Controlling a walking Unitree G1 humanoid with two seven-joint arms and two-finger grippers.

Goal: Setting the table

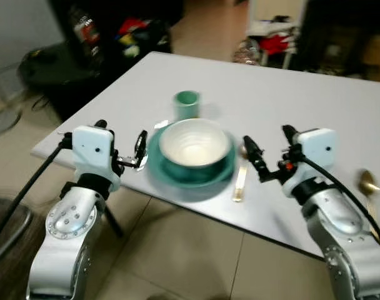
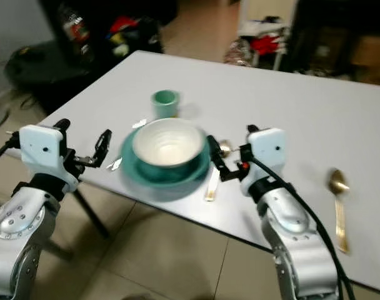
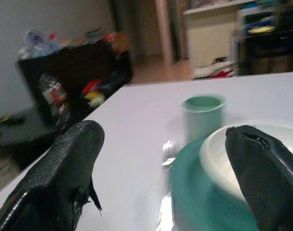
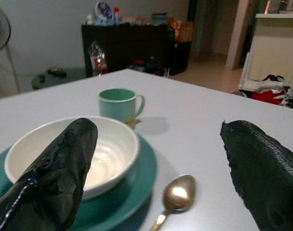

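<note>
A white table (image 1: pixel 290 100) carries the setting so far, with a dark cabinet (image 4: pixel 132 45) and household clutter on the floor behind it. Near the table's front edge sits a teal plate (image 1: pixel 171 176) with a white bowl (image 1: pixel 195 144) on it, and a small green mug (image 1: pixel 187 104) stands just behind them. A gold spoon (image 4: pixel 175 197) lies on the table just to the right of the plate, its bowl end pointing away from the robot. A second piece of gold cutlery (image 2: pixel 338 206) lies well apart, far to the right near the table edge.

The left gripper (image 1: pixel 135 152) hovers at the plate's left rim, fingers spread and holding nothing; a small silvery item (image 3: pixel 168 153) lies on the table just beyond it (too blurred to identify). The right gripper (image 1: pixel 255 159) hangs just right of the gold spoon, also spread wide and empty.

The step in hand looks like moving both empty grippers high above the table. To do it well, each gripper should stay high and avoid nudging the plate or bowl.
</note>
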